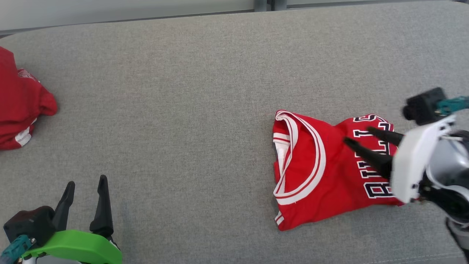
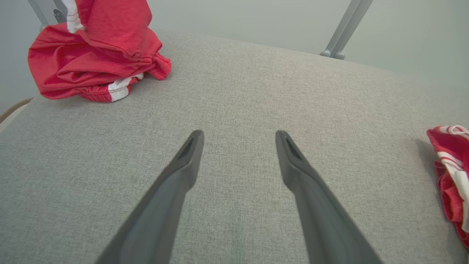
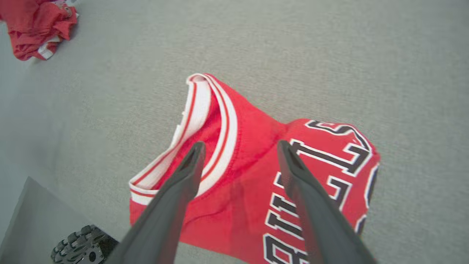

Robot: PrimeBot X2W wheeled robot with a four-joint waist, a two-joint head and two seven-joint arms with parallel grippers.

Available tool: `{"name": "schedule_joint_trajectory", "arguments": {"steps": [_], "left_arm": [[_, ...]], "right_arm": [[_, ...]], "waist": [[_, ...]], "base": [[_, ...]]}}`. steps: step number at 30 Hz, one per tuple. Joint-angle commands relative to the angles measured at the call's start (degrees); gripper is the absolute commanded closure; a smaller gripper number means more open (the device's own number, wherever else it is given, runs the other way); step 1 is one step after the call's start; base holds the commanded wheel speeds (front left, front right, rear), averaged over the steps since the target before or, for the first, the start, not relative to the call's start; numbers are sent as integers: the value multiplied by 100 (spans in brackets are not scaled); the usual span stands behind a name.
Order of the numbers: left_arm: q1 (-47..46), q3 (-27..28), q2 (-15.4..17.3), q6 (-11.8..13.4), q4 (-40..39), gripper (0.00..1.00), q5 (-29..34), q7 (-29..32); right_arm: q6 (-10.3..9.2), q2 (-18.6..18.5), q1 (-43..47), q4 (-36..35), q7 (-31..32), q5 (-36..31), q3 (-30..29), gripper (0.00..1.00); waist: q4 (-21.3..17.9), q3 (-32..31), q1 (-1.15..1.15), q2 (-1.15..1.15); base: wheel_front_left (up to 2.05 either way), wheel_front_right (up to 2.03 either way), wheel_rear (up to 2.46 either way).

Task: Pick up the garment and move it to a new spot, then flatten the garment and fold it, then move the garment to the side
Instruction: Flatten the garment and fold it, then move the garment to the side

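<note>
Two dark fingers of the right hand (image 3: 240,144) are seen closest, spread wide over the folded garment (image 3: 253,190). The garment, a red jersey with white trim and dark lettering, lies as a compact bundle on the right part of the grey desk (image 1: 183,110), with the neckline turned toward the middle and the lettering toward the robot's right.

The folding is judged to be finished, so the step in hand is taken to be the shift to the side. Whether the bundle already lies at its final spot cannot be told. If it is to be shifted further, all layers should be pinched together at a folded edge. The bundle should be kept low or slid, so that the fold is not opened. If it is to be left there, the fingers should be lifted straight up and clear, so that no trim is caught and dragged.

No cloth is held between the right fingers, which hang over the lettering. Contact of their tips with the fabric cannot be confirmed. The left hand (image 1: 86,180) is likewise spread and empty above bare desk at the near left, well apart from the garment. A second red heap (image 1: 18,99) is seen at the far left edge.
</note>
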Motion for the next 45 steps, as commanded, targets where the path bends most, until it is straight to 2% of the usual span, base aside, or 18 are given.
{"name": "schedule_joint_trajectory", "arguments": {"steps": [1, 5, 7, 11, 16, 26, 27, 28, 32, 33, 37, 40, 45], "left_arm": [[4, 25, 45, 46, -45, 0, 53, -49], [-14, -9, 1, 89, -115, 0, 122, -89], [-9, 1, -6, 109, -137, 0, 137, -116], [8, 12, -36, 132, -154, 0, 140, -156], [-41, 25, -101, 124, -142, 0, 99, -192], [-276, -102, -229, -112, 170, 0, 68, -260], [-299, -115, -240, -134, 198, 0, 74, -273], [-308, -119, -255, -150, 228, 0, 70, -284], [-262, -110, -224, -210, 320, 0, 66, -340], [-205, -91, -185, -231, 353, 0, 64, -386], [-133, -84, -129, -369, 409, 0, 103, -534], [-120, -120, -82, -466, 461, 0, 144, -588], [-197, -131, -91, -771, 598, 0, 168, -840]], "right_arm": [[2, -188, 287, 29, 117, 57, -411, 0], [2, -621, 955, 295, 451, 325, -1529, 0], [2, -805, 1190, 443, 571, 390, -1881, 0], [2, -809, 1385, 735, 677, 473, -2287, 0], [2, -526, 1183, 1098, 742, 519, -2378, 0], [2, -105, 749, 2247, 699, 13, -2348, 0], [2, -76, 702, 2302, 636, 26, -2282, 69], [3, -12, 654, 2355, 593, 99, -2222, 100], [3, 31, 519, 2221, 520, 513, -1824, 100], [3, -33, 440, 2047, 486, 712, -1568, 100], [3, -264, 330, 1870, 479, 932, -1236, 100], [2, -444, 247, 1913, 441, 920, -1220, 100], [2, -888, 132, 2210, 337, 678, -1471, 100]], "waist": [[30, 78, 0, 0], [112, 164, 0, 0], [155, 202, 0, 0], [237, 228, 0, 0], [356, 233, 0, 0], [722, 276, 0, 0], [751, 272, 0, 0], [776, 260, 0, 0], [851, 203, 0, 0], [868, 179, 0, 0], [886, 117, 0, 0], [894, 103, 0, 0], [914, 89, 0, 0]], "base": [[0, 0, 0], [0, 0, 0], [0, 0, 0], [0, 0, 0], [0, 0, 0], [0, 0, 0], [0, 0, 0], [0, 0, 0], [0, 0, 0], [0, 0, 0], [0, 0, 0], [0, 0, 0], [0, 0, 0]]}}
